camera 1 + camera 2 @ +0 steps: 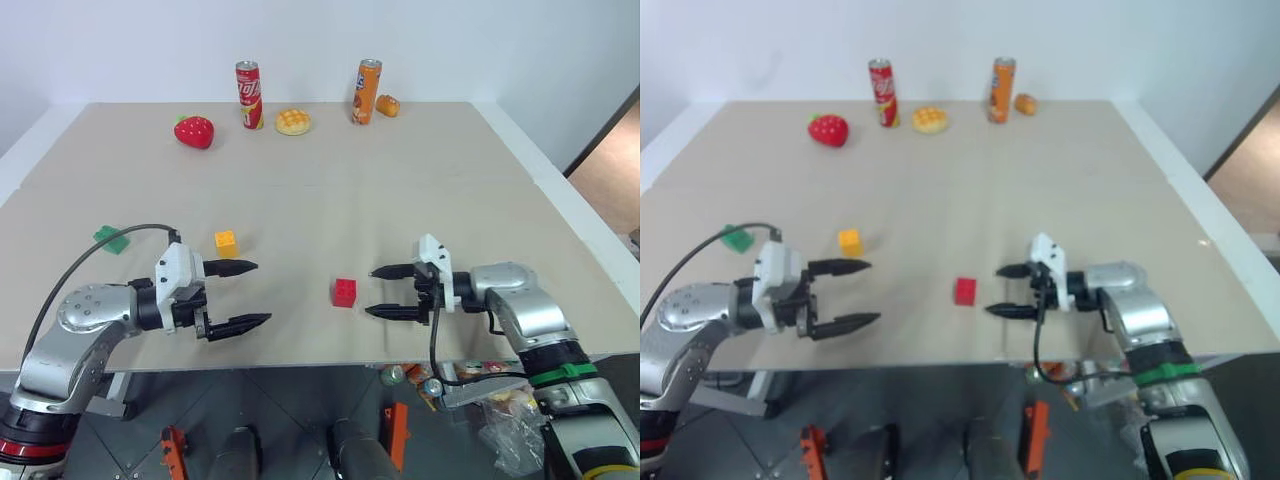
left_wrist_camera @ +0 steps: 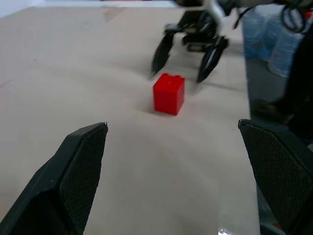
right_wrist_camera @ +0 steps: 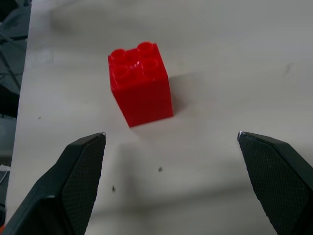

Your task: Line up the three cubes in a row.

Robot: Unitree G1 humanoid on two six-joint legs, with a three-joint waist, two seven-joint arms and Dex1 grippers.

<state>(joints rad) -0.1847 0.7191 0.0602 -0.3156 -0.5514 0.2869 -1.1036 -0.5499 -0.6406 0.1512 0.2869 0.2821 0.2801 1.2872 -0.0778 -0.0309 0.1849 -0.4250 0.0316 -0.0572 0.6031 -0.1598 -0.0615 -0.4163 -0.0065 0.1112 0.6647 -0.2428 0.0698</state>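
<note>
Red cube sits near table front edge, between both gaping, empty tools: right tool just beside it, left tool farther off. Yellow-orange cube and green cube lie apart leftward. Likely light, rigid, slick; pinch flat sides.

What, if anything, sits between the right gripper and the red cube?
Nothing visible. The right gripper is open and faces the red cube across bare table; the yellow cube and green cube lie farther left.
</note>
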